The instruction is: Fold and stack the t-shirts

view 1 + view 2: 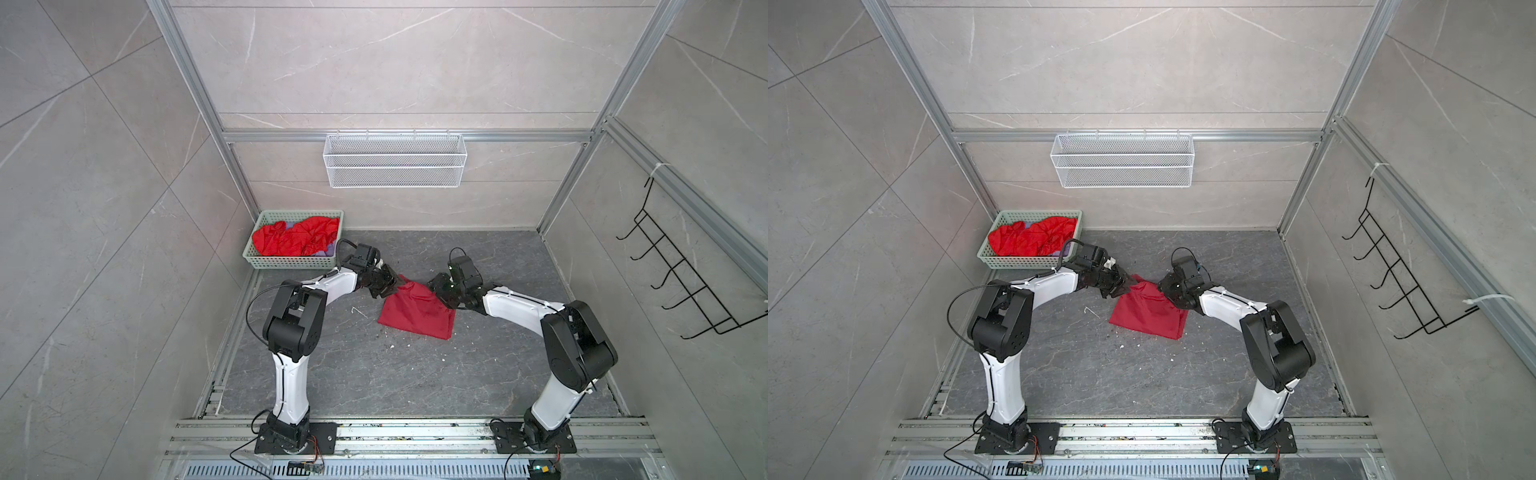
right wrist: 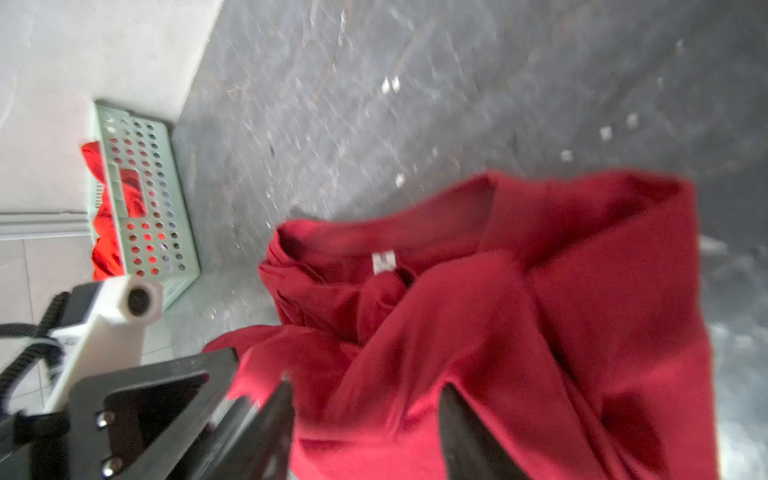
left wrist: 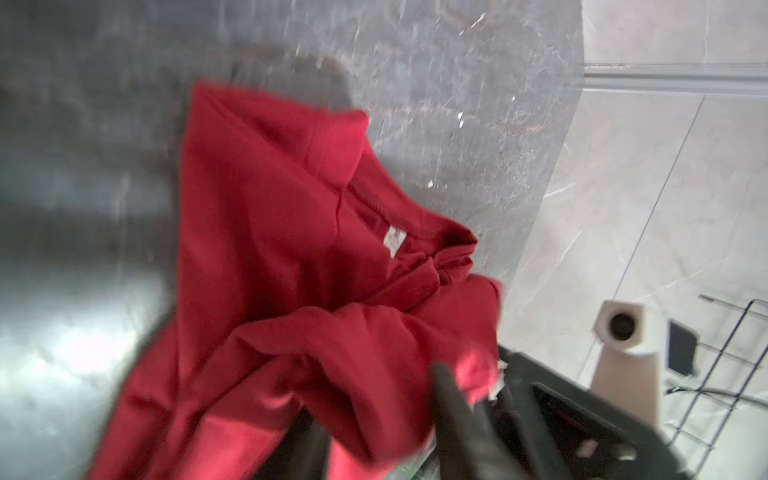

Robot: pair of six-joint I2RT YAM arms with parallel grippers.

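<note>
Down on the dark grey marbled counter [image 1: 374, 374], both arms lean in toward the middle: the left arm [image 1: 291, 374] from the left side of both top views and the right arm [image 1: 557, 399] from the right. Up on the back wall hangs a white wire mesh basket [image 1: 395, 160], and a black hook rack [image 1: 681, 266] hangs on the right wall.

A pale green basket [image 1: 291, 262] sits in the far left corner of the counter, stuffed with crumpled bright red t-shirts [image 1: 295, 239].

The shirt being worked on, a dark crimson t-shirt [image 1: 415, 311], lies on the counter between the two wrists as a rough folded rectangle. It's well apart from the green basket. Its far edge is bunched up and rumpled.

The left jaws sit at that far edge on the left corner and the right jaws on the right corner. From the wrist cams both pairs look released: the left's black fingers [image 3: 457, 415] stand apart with loose cloth bunched between them, and the right's fingers [image 2: 473, 436] do too. Both views are pretty blurry though.

The little white neck label [image 3: 394, 242] faces up inside the collar. A few white specks [image 1: 390, 347] lie on the counter near the shirt's near edge.
</note>
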